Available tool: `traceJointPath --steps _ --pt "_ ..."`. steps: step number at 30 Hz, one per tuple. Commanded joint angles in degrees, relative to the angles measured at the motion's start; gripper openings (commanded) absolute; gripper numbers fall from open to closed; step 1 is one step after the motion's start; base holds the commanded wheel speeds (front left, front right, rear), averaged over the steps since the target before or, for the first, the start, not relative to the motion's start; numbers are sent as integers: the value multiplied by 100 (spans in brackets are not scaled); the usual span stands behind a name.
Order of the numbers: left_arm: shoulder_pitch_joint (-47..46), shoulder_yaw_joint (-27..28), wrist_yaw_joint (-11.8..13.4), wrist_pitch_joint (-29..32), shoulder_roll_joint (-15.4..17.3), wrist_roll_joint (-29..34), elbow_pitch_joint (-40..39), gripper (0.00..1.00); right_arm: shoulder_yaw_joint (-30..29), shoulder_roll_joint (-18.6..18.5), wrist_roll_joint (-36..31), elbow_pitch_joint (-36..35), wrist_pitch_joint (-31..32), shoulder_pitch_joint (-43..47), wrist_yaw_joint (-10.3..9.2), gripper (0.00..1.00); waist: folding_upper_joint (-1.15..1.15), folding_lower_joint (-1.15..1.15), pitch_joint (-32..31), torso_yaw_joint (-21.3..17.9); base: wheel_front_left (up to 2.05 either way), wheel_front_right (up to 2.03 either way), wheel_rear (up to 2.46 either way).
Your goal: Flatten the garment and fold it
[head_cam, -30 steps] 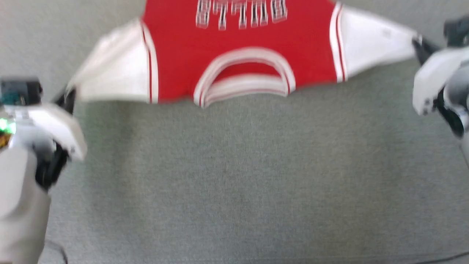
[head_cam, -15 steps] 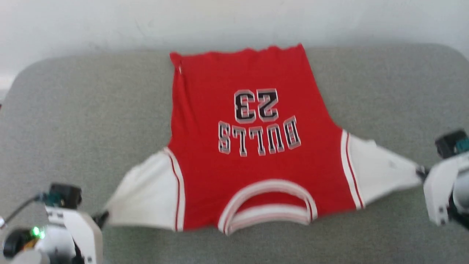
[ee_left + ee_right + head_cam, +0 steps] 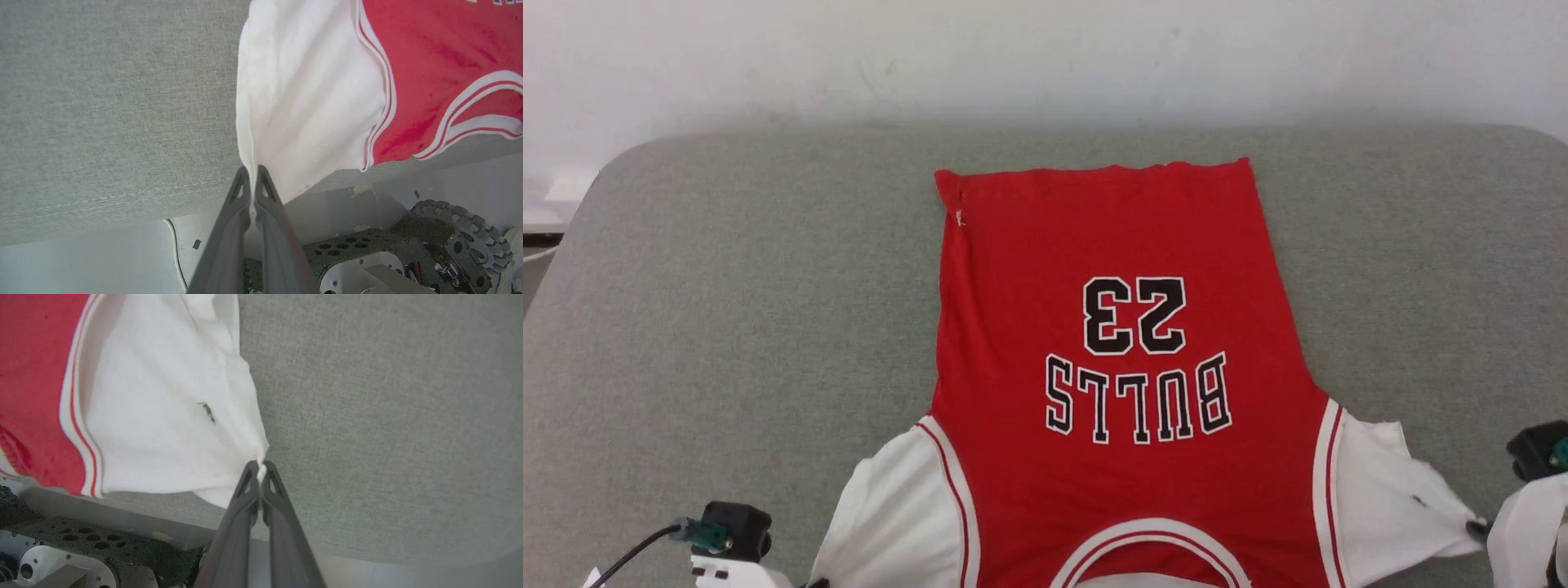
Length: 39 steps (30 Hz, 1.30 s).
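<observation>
The garment (image 3: 1111,245), a red jersey with white sleeves, lies on the grey padded table (image 3: 727,286). Its "BULLS 23" lettering faces up and reads upside down to me, and the hem lies at the far side. In the left wrist view my left gripper (image 3: 252,171) is shut on the edge of one white sleeve (image 3: 302,94), just past the table's near edge. My right gripper (image 3: 1472,527) (image 3: 260,465) is shut on the tip of the other white sleeve (image 3: 163,408). Both sleeves are drawn outward, and the striped collar (image 3: 482,118) sits at the near edge.
A white wall (image 3: 1045,57) stands behind the table. Below the near edge are the pale floor, a thin cable (image 3: 175,253) and my base with its roller wheel (image 3: 461,237). Bare grey table surface lies on both sides of the jersey.
The whole head picture has shifted, so the camera has moved: the far table edge and wall now show, and the collar sits at the bottom. Both grippers stay shut on the sleeves.
</observation>
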Motion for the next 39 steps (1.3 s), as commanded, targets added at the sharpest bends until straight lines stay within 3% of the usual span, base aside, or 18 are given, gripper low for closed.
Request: traceJointPath --steps 1,10,17,27,39 --pt "-4 -4 50 -25 -61 -29 -69 0 -137 55 -82 -147 -27 -48 -13 100 0 0 130 99 0 0 0" --pt "-154 -77 263 -177 -697 -315 -751 0 -673 276 -74 -975 6 -1093 -13 100 0 0 856 622 0 0 0" --pt "-221 -260 527 -663 -1109 67 -1365 0 -849 475 -217 -790 265 -2453 -13 100 0 0 1659 1295 0 0 0" --pt "-600 -941 512 -1202 -1830 510 -1372 0 -487 15 -857 329 686 -4317 -13 100 0 0 2644 2127 0 0 0" --pt "-905 -1300 265 -1467 -2102 607 -1099 0 -619 -174 -1800 1937 1109 -5820 -13 100 0 0 3210 2572 0 0 0"
